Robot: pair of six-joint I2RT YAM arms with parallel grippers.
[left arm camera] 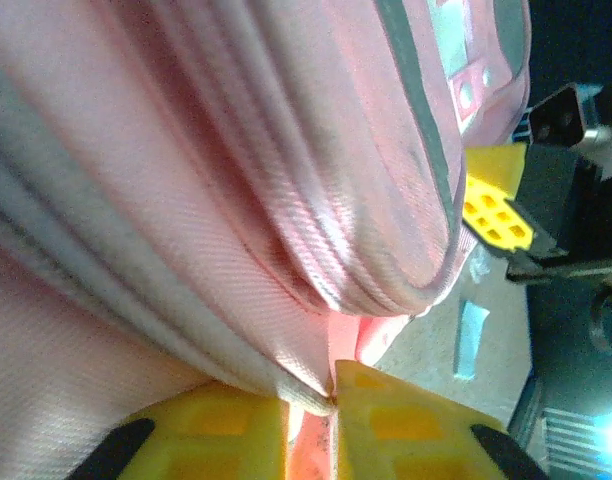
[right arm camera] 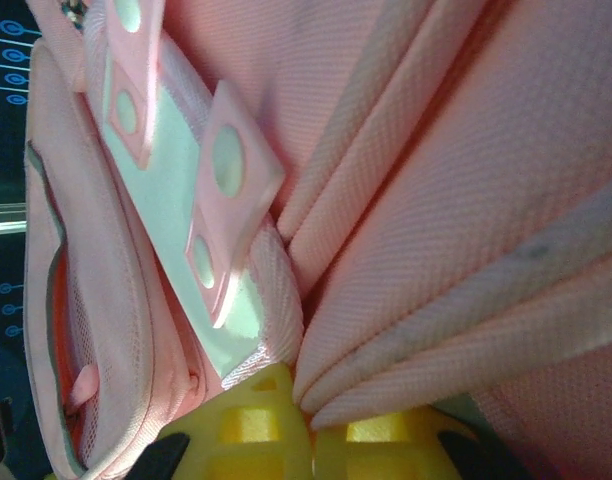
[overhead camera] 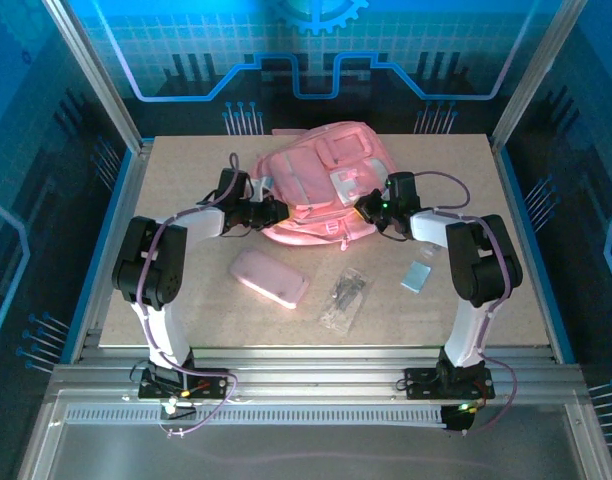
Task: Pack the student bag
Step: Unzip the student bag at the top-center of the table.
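Observation:
The student bag (overhead camera: 321, 180), a large pink backpack with pale patches, lies at the middle back of the table. My left gripper (overhead camera: 271, 213) is at its near left edge and my right gripper (overhead camera: 367, 208) at its near right edge. In the left wrist view the yellow jaws of the left gripper (left arm camera: 311, 400) stand almost together, with a piped seam of the student bag (left arm camera: 216, 200) pinched between them. In the right wrist view the right gripper (right arm camera: 308, 412) is shut on folds of the student bag (right arm camera: 436, 200), beside a pale front patch (right arm camera: 176, 220).
A flat pink pencil case (overhead camera: 269, 277) lies in front of the bag. A clear packet of dark items (overhead camera: 344, 297) is to its right, and a small blue block (overhead camera: 417, 276) lies near the right arm. Metal frame rails border the table.

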